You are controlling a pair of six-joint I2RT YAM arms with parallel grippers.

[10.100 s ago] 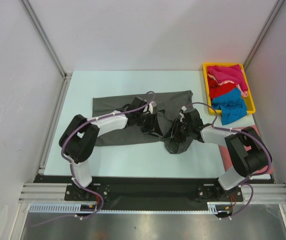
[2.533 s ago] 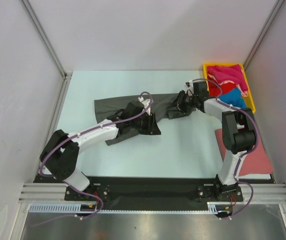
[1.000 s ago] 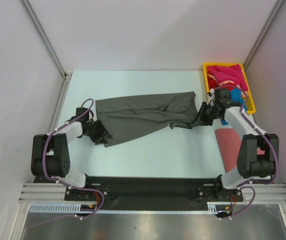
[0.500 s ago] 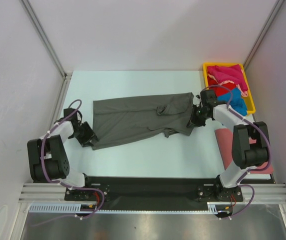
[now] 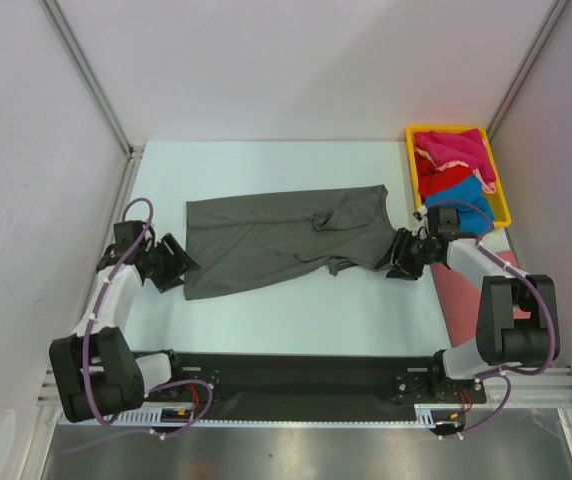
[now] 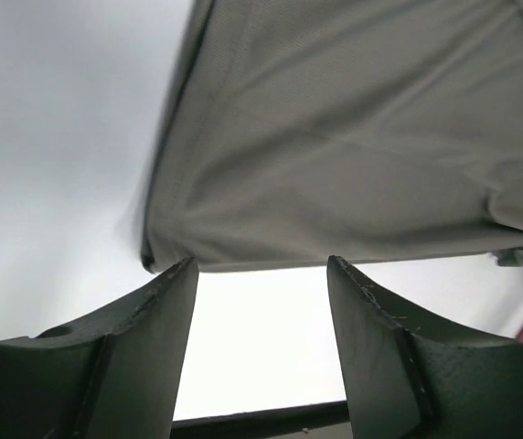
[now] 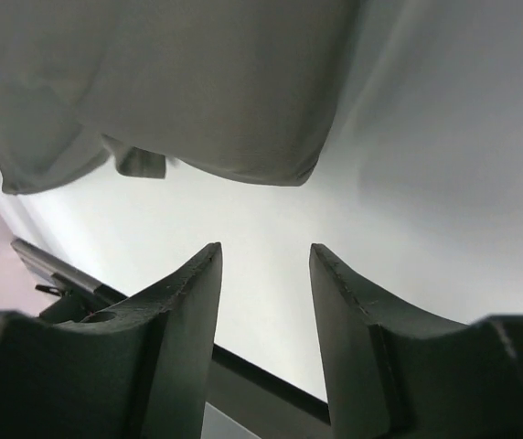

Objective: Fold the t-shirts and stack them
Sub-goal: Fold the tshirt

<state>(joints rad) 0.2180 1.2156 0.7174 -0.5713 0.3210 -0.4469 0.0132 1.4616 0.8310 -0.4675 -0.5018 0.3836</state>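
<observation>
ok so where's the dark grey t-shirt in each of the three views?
Top external: the dark grey t-shirt lies spread flat mid-table, between the left claw and the right claw.
Left wrist: it fills the upper part of the picture, one corner just beyond the open claw.
Right wrist: it runs across the top, its edge just beyond the open claw.
Shared landmark: the pale table showing beside the shirt's edge in all three.
</observation>
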